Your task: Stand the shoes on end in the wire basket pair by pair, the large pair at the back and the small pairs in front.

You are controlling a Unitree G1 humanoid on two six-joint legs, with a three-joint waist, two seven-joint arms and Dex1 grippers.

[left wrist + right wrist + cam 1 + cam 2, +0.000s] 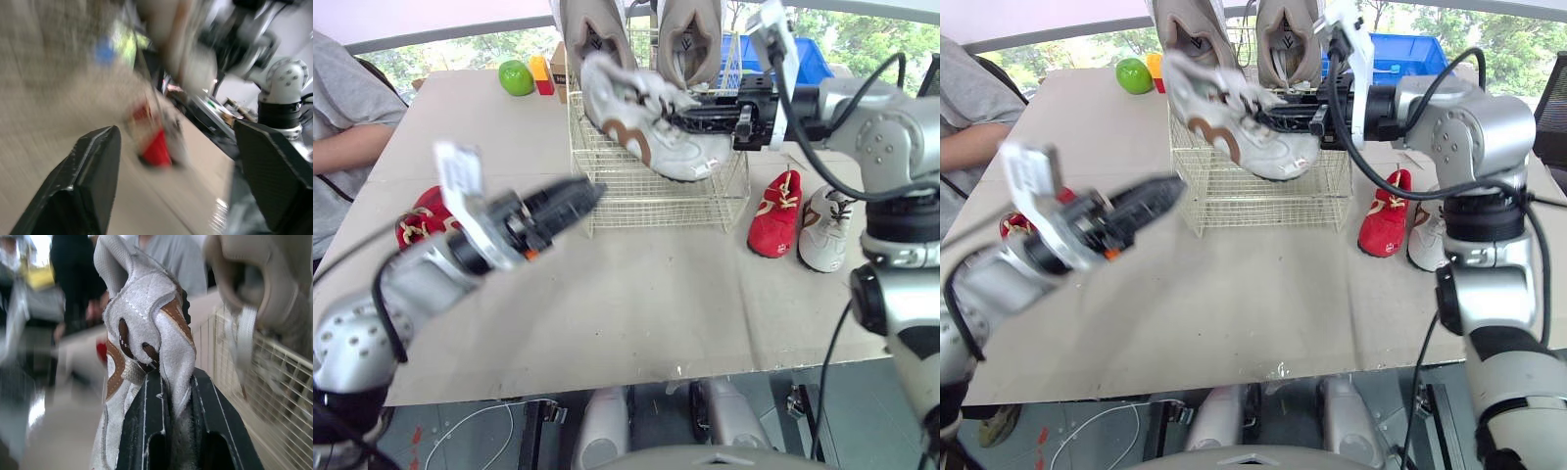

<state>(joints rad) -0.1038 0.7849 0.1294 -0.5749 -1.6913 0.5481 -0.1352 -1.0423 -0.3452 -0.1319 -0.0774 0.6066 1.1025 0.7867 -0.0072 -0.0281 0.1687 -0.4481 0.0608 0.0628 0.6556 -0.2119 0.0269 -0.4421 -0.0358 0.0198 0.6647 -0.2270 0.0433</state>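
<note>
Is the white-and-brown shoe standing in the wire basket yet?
Not yet: the right claw holds the white-and-brown shoe tilted in the air over the wire basket.

Your head view's top edge cuts off the large pair [592, 29]; the left arm [431, 264] half hides one red shoe [419, 213]; the person [342, 127] is cropped.

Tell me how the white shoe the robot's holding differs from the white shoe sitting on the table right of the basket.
The held white shoe hangs tilted over the wire basket, clamped in the right pincer; the other white shoe rests on its sole on the table, ungripped, beside a red shoe. The held shoe shows brown trim; on the other shoe I can make out none. Both are mostly white lace-ups.
</note>
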